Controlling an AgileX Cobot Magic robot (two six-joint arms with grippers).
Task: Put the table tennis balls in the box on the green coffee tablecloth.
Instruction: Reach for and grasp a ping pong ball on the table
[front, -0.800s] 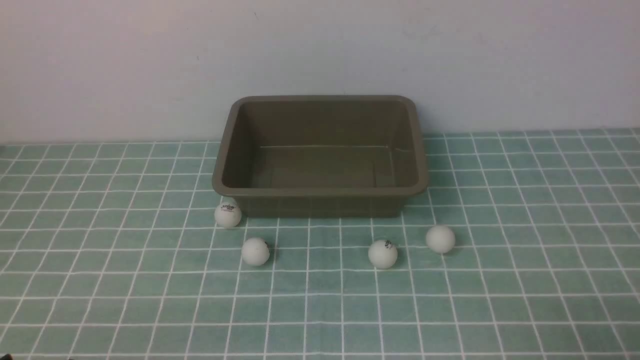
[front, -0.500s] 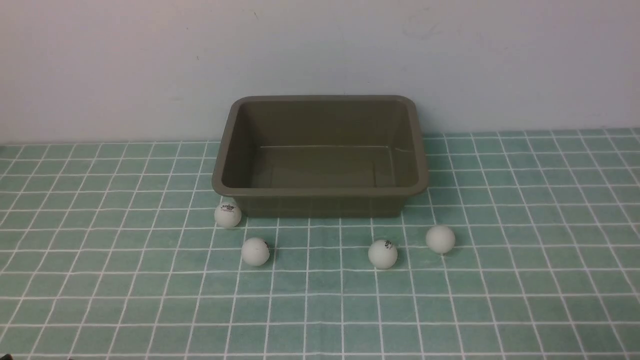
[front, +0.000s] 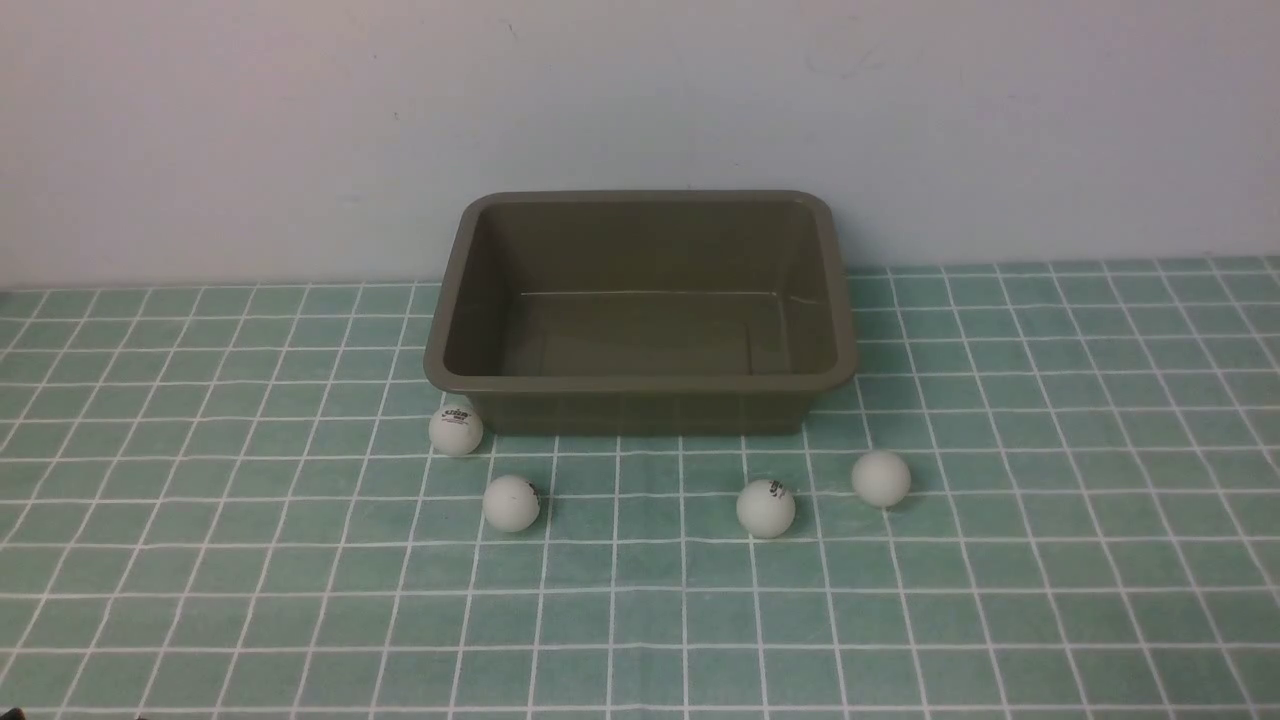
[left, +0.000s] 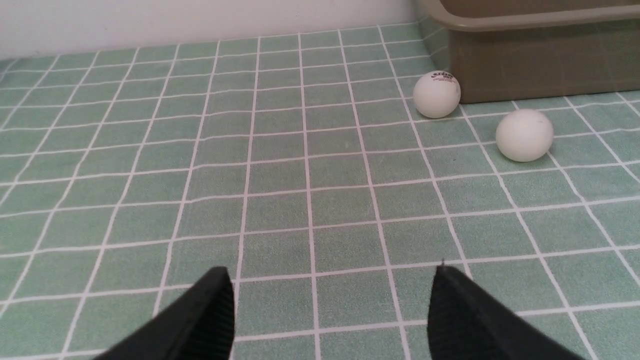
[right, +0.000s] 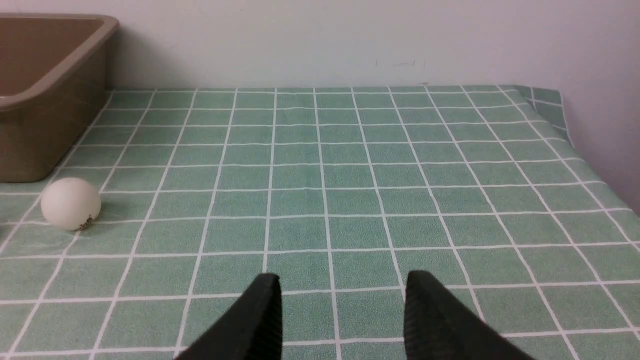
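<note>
Cloth (front: 1000, 600) covers the whole tabletop, running back to a plain pale wall (front: 300, 120). In the R wrist view its far R edge turns up a bit against a side wall.

Box (front: 640, 385) sits on the cloth at centre-back, upright, long side facing the robot, back rim near the wall.

L end effector (left: 331, 272): seen only in the L wrist view. Black fingers apart, nothing between them, just cloth showing in the gap. It sits low over the cloth, well short of the balls.

R end effector (right: 342, 277): seen only in the R wrist view. Fingers apart w/ a narrower gap, nothing held, low over bare cloth to the R of the box.

Balls: all 4 lie on the cloth in front of the box, outside it, in two pairs.
- Ball A (front: 456, 430): logo on top, just beside the box's front-L corner under the rim; can't tell if touching.
- Ball B (front: 511, 503): nearer the robot, just R of A, apart from it.
- Ball C (front: 766, 508): small logo up, in front of the box's R half.
- Ball D (front: 881, 478): small dark mark low on its side, R of C, near the box's front-R corner, not touching.
</note>
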